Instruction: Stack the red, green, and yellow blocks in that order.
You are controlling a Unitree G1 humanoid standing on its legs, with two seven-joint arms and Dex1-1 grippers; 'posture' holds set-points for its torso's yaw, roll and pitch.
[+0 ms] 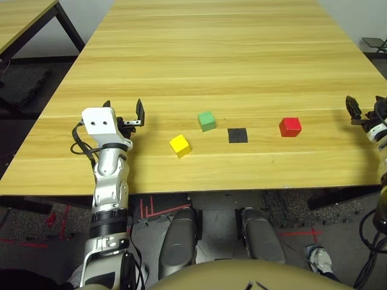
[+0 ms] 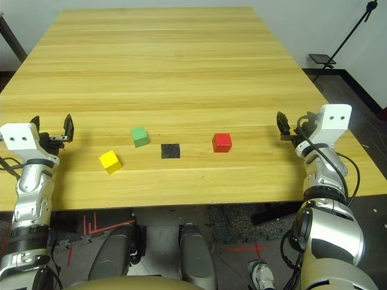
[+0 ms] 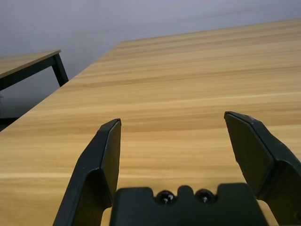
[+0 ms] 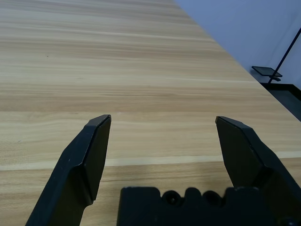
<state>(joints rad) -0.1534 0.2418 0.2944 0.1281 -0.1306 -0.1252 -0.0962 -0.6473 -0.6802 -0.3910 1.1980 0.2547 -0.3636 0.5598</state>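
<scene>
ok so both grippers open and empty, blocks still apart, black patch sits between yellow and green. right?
One slip: the black patch sits between the green block and the red block, not between yellow and green; the yellow block is left of green. The left eye view shows it. Left gripper and right gripper are open and empty, blocks apart.

Blocks well apart, bare table (image 1: 211, 54) around each — open approach

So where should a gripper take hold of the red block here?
The red block sits flat and alone on the table, apart from the black patch. Probably best from above, fingers closing on two opposite side faces. The open right gripper is nearer to it.
</scene>
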